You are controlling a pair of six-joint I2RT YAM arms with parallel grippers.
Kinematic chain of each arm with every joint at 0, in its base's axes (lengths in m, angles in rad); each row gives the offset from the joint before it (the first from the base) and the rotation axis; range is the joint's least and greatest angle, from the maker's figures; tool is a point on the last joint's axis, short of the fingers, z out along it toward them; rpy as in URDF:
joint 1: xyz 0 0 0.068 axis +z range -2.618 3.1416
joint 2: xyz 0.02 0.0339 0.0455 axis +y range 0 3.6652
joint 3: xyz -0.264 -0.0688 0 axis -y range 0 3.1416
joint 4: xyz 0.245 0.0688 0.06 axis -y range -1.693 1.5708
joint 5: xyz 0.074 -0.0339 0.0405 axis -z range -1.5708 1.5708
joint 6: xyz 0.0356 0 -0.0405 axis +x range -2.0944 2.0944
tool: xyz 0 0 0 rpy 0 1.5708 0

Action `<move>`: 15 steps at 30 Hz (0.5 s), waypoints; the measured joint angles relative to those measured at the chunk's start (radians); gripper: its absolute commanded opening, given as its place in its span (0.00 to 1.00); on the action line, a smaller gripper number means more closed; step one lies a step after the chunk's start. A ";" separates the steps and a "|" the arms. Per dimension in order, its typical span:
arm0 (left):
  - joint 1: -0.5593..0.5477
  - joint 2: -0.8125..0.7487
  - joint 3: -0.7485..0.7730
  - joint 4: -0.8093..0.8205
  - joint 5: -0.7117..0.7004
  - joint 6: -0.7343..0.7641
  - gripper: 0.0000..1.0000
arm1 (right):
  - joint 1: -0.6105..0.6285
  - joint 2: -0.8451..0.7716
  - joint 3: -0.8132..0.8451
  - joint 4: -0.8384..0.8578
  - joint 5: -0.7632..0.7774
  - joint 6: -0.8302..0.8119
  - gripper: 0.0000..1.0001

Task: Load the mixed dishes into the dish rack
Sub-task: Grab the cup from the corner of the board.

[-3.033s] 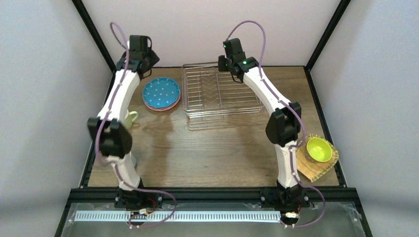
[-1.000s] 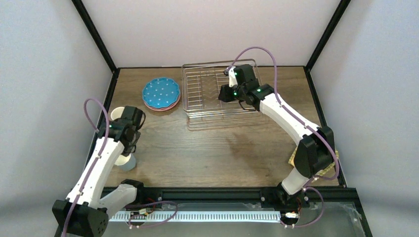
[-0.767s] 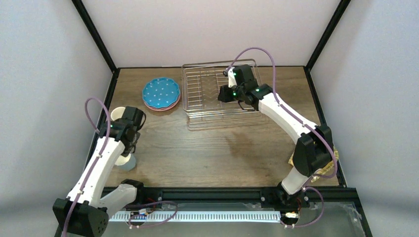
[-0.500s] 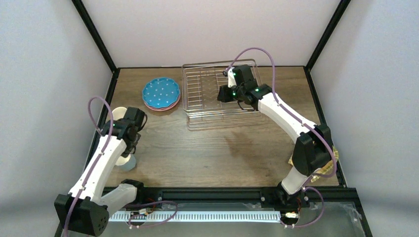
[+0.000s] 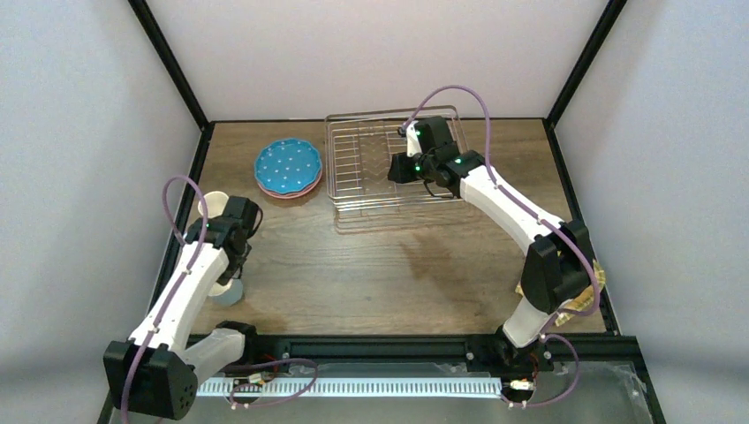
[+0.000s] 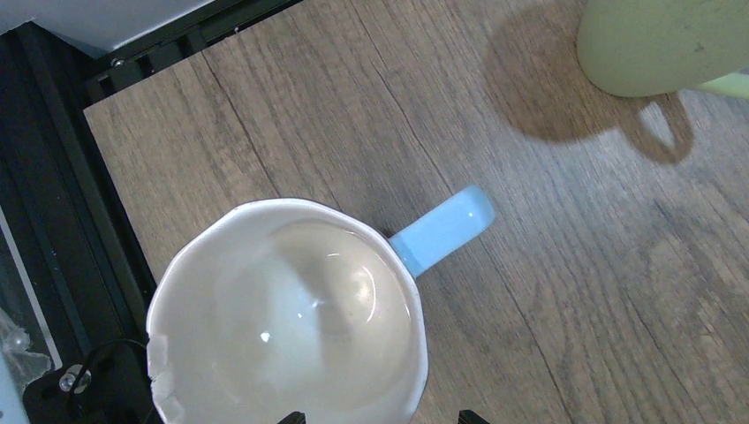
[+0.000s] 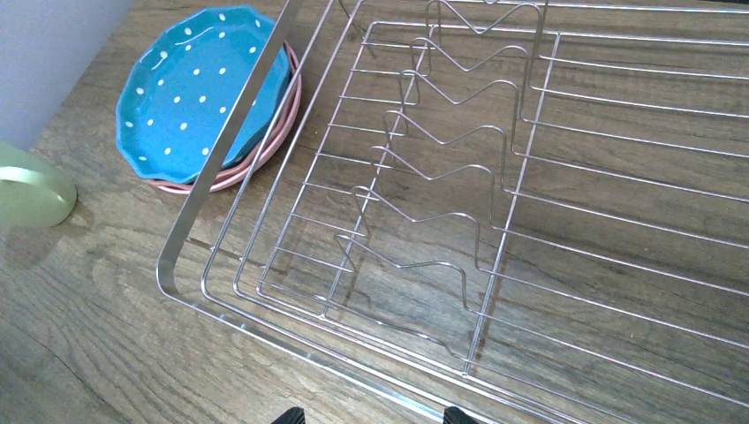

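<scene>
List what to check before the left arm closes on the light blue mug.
1. Left gripper open: ok, its jaws are wide apart.
2. Gripper above the light blue mug: ok, the mug sits just ahead of the fingertips in the left wrist view.
3. Mug upright and empty: ok, its mouth faces up and nothing is inside.
4. Pale green mug out of the way: ok, the two mugs stand apart.
5. Dish rack free to receive: ok, no dish is in it.
6. Space over the rack free: not ok, the open right gripper hangs above it.
</scene>
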 measured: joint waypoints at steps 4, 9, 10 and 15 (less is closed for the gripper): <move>0.010 0.002 -0.019 0.026 0.000 0.013 1.00 | 0.000 0.000 0.000 0.000 0.000 0.000 0.89; 0.022 0.016 -0.042 0.076 0.002 0.029 1.00 | 0.000 0.001 0.000 0.000 0.000 0.000 0.90; 0.023 0.020 -0.047 0.084 0.003 0.032 1.00 | 0.000 0.002 0.000 0.000 0.000 0.000 0.90; 0.033 0.042 -0.086 0.135 0.007 0.049 1.00 | 0.000 0.006 0.000 0.000 0.000 -0.001 0.90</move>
